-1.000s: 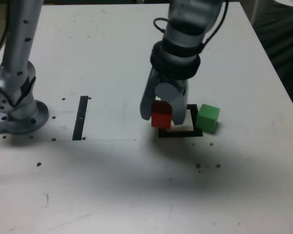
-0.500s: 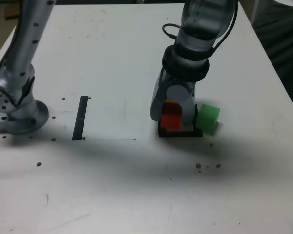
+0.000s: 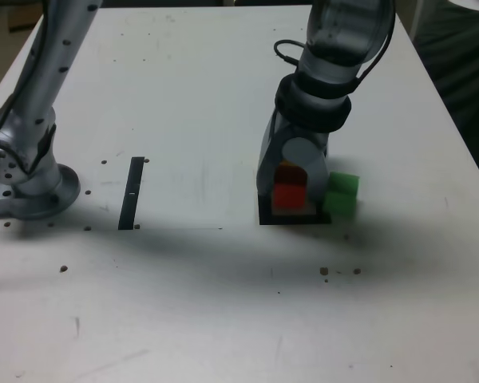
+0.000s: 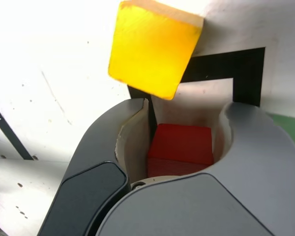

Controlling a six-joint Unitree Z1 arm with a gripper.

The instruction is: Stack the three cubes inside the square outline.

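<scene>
Your claw [image 4: 187, 104] stands apart around the red cube [image 4: 181, 142].
The smooth grey fingers flank this flat-faced block over the matte black square outline [image 4: 248, 73]; the solid yellow cube [image 4: 152, 49] sits tilted across the frame's edge, and the green cube [image 3: 343, 191] rests beside the frame at the exterior view's right, on your pale, speckled counter [image 3: 184, 303].

Arm [image 3: 314, 88] bent high, far part reaching down. End effector [image 4: 186, 104] low, tipped a bit, pointing down. Two fingers spread apart.
</scene>
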